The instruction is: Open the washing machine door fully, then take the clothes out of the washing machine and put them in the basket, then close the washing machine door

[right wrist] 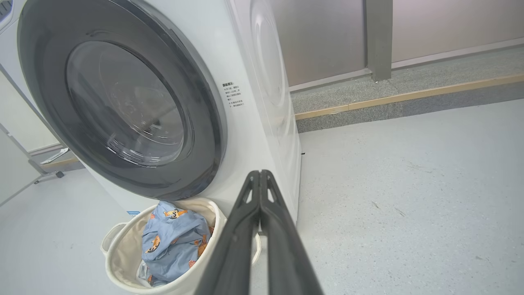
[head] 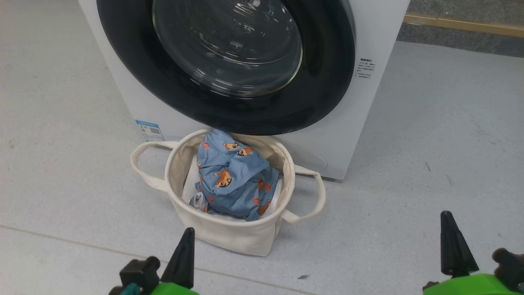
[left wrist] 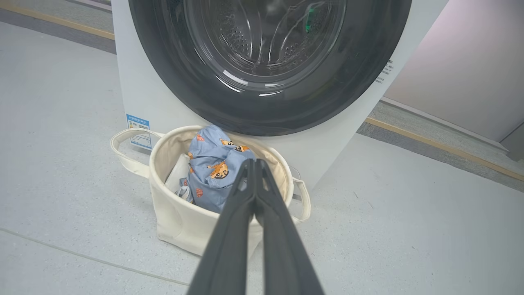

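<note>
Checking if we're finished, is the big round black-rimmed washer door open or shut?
Shut: the round black-rimmed glass door lies flush against the white washing machine.

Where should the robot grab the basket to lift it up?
Probably a looped handle of the basket, coming from above. Both loops stick out sideways with open gaps to hook through, while the canvas wall looks soft and floppy.

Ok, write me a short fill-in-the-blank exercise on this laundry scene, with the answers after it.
1. The washing machine door is ____ against the washing machine.
2. The clothes lie ____ the basket.
3. The left gripper and the right gripper are both ____, holding nothing.
4. The basket stands on the floor in ____ of the washing machine.

Answers: closed; inside; shut; front
</note>
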Tool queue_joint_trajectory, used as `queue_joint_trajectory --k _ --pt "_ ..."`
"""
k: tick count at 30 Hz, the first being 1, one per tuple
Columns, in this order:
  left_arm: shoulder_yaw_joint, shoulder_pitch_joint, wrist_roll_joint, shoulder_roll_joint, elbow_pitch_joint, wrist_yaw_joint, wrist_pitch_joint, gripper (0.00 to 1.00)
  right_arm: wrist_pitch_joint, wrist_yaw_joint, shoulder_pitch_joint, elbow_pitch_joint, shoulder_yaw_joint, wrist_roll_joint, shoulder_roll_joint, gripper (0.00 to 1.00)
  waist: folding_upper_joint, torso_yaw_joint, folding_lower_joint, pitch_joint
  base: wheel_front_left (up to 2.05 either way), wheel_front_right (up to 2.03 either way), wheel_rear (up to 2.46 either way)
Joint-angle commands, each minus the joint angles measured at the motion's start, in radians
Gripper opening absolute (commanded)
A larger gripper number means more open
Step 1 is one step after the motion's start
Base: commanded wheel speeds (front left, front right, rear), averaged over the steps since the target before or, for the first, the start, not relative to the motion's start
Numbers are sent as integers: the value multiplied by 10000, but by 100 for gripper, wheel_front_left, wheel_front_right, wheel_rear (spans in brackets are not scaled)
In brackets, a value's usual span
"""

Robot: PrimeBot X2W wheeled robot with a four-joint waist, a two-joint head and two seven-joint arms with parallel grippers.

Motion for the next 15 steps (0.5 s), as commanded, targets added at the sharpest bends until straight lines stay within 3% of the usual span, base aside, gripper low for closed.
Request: queue_joint_trajectory --k 1,15 --pt "156 -354 -295 73 -350 -56 26 0 60 0 -309 -271 35 306 -93 0 -1 -4 -2 -2 0 0 0" --pt "458 -359 -1811 147 -373 -216 329 0 389 0 -488 -73 96 1832 -154 0 -1 -27 -3 -63 0 0 0"
